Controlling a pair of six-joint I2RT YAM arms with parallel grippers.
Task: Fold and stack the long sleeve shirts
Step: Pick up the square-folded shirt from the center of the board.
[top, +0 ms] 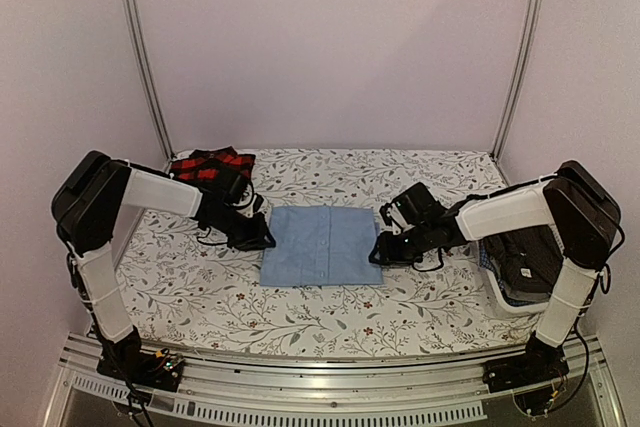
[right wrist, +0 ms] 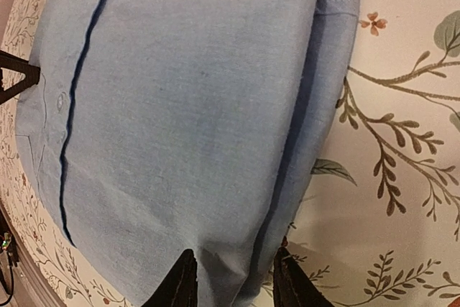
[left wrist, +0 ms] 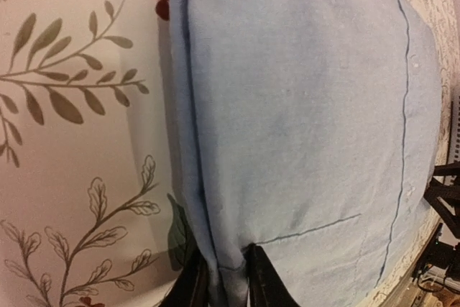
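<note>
Left gripper closing on one side & right gripper part open at other side of blue shirt, folded flat left of basket.
Blue looks done; plaid shirt farther left, state unclear; dark shirts in basket prob. unfolded.

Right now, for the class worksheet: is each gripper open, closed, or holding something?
Left gripper: closing on one side edge of the light blue shirt.
Right gripper: part open at the shirt's opposite edge.

Plaid shirt perhaps half-hidden behind arm.
</note>
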